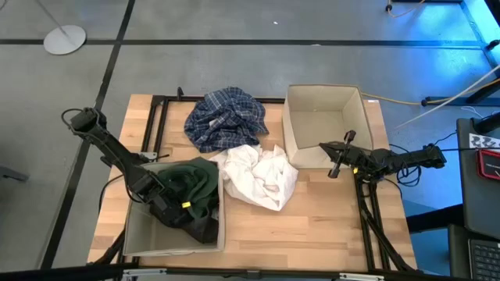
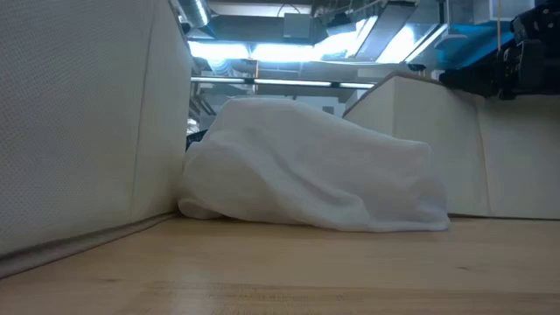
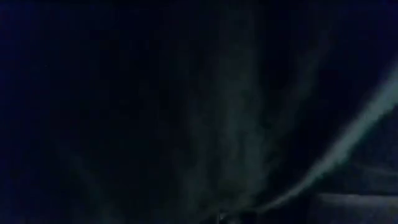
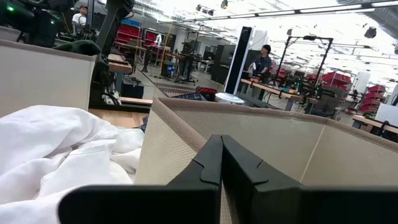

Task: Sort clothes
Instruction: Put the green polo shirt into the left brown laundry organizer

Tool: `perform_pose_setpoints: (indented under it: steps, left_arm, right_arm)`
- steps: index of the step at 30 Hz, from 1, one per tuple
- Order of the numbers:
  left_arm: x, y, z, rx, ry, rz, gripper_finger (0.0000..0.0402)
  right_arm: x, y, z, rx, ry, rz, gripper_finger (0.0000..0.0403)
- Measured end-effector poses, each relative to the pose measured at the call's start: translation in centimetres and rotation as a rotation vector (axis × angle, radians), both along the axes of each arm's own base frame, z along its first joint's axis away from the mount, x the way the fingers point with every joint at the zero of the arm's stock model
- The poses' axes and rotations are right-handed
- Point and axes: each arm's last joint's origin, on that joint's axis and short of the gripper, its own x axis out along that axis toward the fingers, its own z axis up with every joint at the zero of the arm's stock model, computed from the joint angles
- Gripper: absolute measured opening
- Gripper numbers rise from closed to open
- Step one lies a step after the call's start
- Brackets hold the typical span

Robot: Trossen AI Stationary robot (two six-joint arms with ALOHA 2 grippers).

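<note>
Two grippers: left gripper (image 1: 173, 209) is buried in the dark green piece (image 1: 191, 181); grip unreadable.
Right gripper (image 4: 221, 163): fingers pressed together, empty, above right bin (image 1: 301, 148) rim.
Left bin (image 1: 137, 234): holds green and dark grey-black piece (image 1: 205, 228).
Between bins: white piece (image 1: 262, 176).
Behind: plaid shirt (image 1: 226, 117).

I see four garments. The crumpled blue-and-white plaid shirt (image 1: 226, 118) lies bunched on the wooden tabletop at its far side, between the two bins. Just in front of it, touching its near edge, the rumpled white cloth piece (image 1: 259, 176) sits heaped mid-table; from table level it reads as a low, smooth mound (image 2: 315, 171). The dark green fabric piece (image 1: 193, 181) is piled inside the near-left bin, draped against its wall beside the white piece. Below it, a dark grey-black piece (image 1: 201, 226) lies in that same bin.
</note>
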Motion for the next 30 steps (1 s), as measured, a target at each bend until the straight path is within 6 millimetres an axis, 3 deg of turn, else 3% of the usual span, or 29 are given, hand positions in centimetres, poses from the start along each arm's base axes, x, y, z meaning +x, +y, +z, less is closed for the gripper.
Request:
perform_pose_setpoints:
  steps: [4, 10, 14, 20, 25, 30]
  left_arm:
    - [0.0, 0.1, -0.5, 0.006, -0.02, 0.031, 0.0023]
    - [0.0, 0.1, -0.7, -0.016, -0.031, 0.112, 0.0103]
    - [-0.3, 0.3, 0.2, -0.105, -0.041, 0.103, 0.014]
    - [-1.0, 0.8, 4.9, -0.257, -0.254, 0.12, 0.0151]
    - [-2.1, 2.4, 9.2, -0.289, -0.505, 0.122, 0.0151]
    - [-2.9, 3.5, 12.1, -0.281, -0.656, 0.08, 0.0151]
  right_arm:
    - [0.0, 0.0, 0.0, 0.0, 0.0, 0.0, 0.0012]
    - [0.0, 0.0, 0.0, 0.0, 0.0, 0.0, 0.0012]
    - [0.0, 0.0, 0.0, 0.0, 0.0, 0.0, 0.0012]
    - [0.0, 0.0, 0.0, 0.0, -0.001, 0.0, 0.0012]
    - [0.0, 0.0, 0.0, 0.0, -0.001, 0.0, 0.0012]
    - [0.0, 0.0, 0.0, 0.001, -0.002, 0.001, 0.0012]
